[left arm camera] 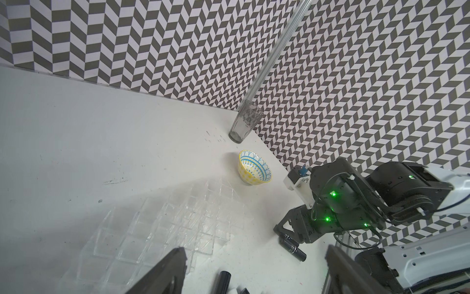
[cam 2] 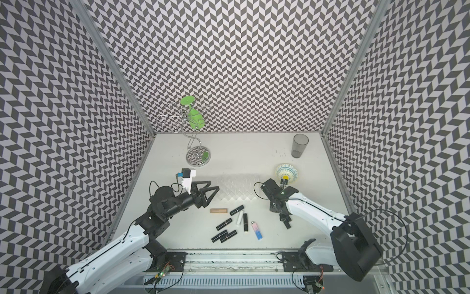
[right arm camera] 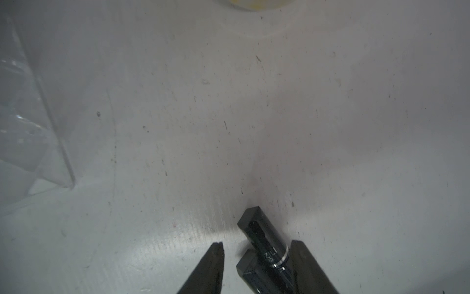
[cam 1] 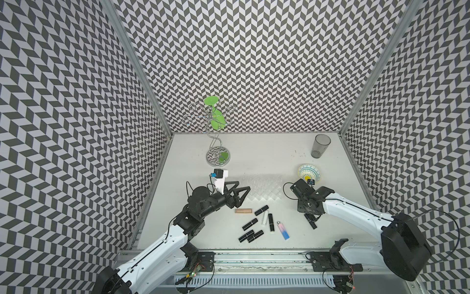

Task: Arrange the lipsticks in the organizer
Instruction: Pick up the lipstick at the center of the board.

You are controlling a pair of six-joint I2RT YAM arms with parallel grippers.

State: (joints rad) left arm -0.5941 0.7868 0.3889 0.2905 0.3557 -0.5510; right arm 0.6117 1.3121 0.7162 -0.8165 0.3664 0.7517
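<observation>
On the white tabletop (cam 1: 262,152), a clear organizer (cam 1: 264,188) is seen at the centre. The left gripper (cam 1: 244,185) is held wide open just beside its left end. The right gripper (right arm camera: 258,243) is seen partly open astride two black lipsticks (right arm camera: 269,241) toward the right edge, with a gap left at one finger. More lipsticks (cam 1: 250,224) are scattered near the front edge.

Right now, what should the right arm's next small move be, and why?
Probably close the right gripper gently. Two black lipsticks lie side by side on the table between its open jaws: one jaw sits beside the silver-banded tube, a gap shows at the other. No lipstick shows in the organizer, so a first pick seems due, though the pinch may catch both.
</observation>
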